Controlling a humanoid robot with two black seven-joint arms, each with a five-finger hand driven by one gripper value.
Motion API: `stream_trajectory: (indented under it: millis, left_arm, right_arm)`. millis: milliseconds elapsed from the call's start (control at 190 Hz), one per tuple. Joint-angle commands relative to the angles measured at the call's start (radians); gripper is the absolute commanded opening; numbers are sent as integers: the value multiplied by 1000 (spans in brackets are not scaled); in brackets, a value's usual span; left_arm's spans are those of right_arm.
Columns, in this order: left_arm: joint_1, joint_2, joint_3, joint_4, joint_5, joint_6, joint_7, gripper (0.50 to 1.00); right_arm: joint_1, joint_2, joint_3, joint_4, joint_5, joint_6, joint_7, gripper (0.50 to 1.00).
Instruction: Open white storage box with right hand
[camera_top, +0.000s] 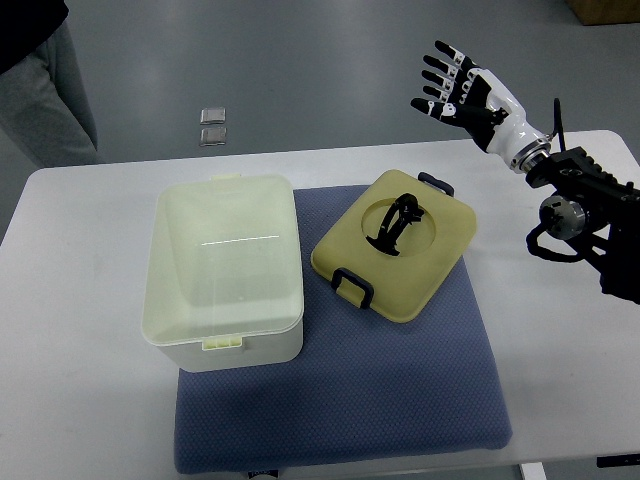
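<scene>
The white storage box stands open on the left part of a blue mat, its inside bare. Its yellowish lid lies flat on the mat to the right of the box, with a black handle on top and black clips at its edges. My right hand is raised above the table's far right edge, well up and to the right of the lid, fingers spread and holding nothing. The left arm does not show.
The white table carries the mat. A person in grey trousers stands at the far left corner. Two small metal plates sit in the grey floor beyond the table.
</scene>
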Motion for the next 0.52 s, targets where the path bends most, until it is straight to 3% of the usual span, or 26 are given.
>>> stream_trajectory:
  millis: [0, 517]
  left_arm:
    - [0, 0, 0, 0, 1, 0, 0, 1000]
    - [0, 0, 0, 0, 0, -1, 0, 1000]
  right_arm:
    - [-17, 3, -4, 0, 118, -2, -47, 913]
    - [-94, 82, 2, -53, 133, -12, -36, 928]
